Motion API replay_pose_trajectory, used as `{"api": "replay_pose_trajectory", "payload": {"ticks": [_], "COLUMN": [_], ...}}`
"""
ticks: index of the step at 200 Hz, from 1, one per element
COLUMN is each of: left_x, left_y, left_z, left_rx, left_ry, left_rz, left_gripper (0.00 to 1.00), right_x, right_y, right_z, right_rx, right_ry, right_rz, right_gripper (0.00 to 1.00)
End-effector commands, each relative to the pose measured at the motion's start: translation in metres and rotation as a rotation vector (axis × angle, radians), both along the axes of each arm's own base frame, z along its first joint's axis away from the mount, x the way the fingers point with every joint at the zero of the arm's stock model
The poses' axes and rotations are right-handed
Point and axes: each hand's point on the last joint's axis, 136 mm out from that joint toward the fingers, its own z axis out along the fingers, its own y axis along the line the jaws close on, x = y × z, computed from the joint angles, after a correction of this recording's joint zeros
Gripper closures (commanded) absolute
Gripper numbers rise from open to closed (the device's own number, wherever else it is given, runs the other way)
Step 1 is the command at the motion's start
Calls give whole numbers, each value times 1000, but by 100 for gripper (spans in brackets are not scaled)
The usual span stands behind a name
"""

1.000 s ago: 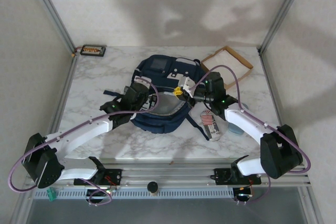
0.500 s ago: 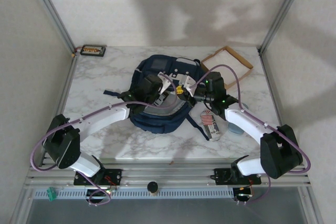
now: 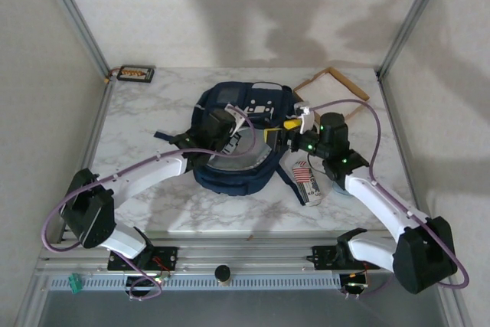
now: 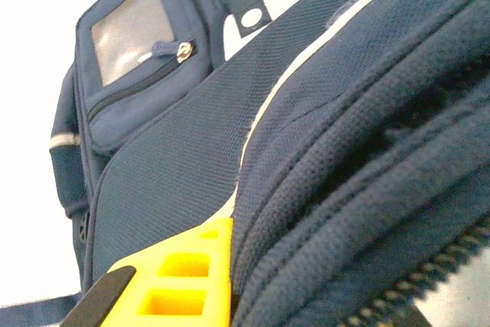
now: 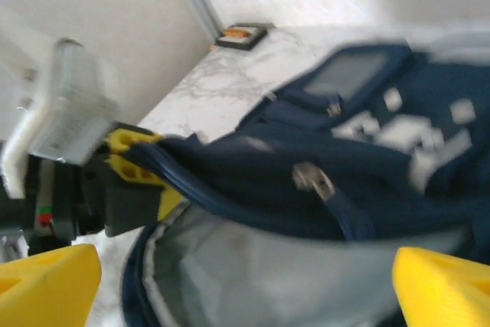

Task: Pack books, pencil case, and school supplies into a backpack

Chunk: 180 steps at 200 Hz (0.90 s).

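The left claw (image 5: pixel 142 170) clamps the rim of the backpack (image 3: pixel 230 178) at ten o'clock, while the right claw (image 3: pixel 289 132), at two o'clock, hangs spread wide, holding nothing.

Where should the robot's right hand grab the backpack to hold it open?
Probably the rim of the backpack opening on its right side, coming from the right with jaws across the edge. The rim is a thin raised fabric lip, and the left gripper pinches the opposite side.
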Motion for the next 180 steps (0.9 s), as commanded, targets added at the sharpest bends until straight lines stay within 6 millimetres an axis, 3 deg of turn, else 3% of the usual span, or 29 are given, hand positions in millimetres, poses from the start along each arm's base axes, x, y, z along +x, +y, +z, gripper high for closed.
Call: {"api": "replay_pose_trajectory", "payload": {"ticks": [1,23,38,56,65,87,102,122,145,161,180], "left_x": [7,6,1,-6,-8,-10,-3,10,20,23,24], "left_y": [27,33,24,13,10,-24,-29,-13,-27,-34,-36], "left_z": [15,12,13,16,21,43,59,70,64,59,58], "left_rx": [-46,-90,-146,-215,-257,-362,-365,-323,-340,-352,-370], "left_ry": [16,52,76,112,122,152,128,60,89,102,105], "left_rz": [249,366,372,391,424,374,398,501,483,474,469], "left_gripper": [100,100,100,100,100,100,100,100,100,100,100], "right_x": [6,13,19,40,53,85,96,96,78,59,31], "right_y": [-29,-25,-4,8,17,39,37,-3,-54,-102,-178], "right_z": [-60,-95,-102,-115,-114,-107,-98,-88,-81,-85,-90], "right_rx": [64,71,143,97,103,86,22,-53,-150,-237,-351], "right_ry": [363,488,494,507,500,456,438,441,457,501,562], "right_rz": [-285,-325,-258,-267,-252,-206,-221,-343,-463,-604,-874], "right_gripper": [1,1,1,1,1,1,1,1,1,1,1]}}
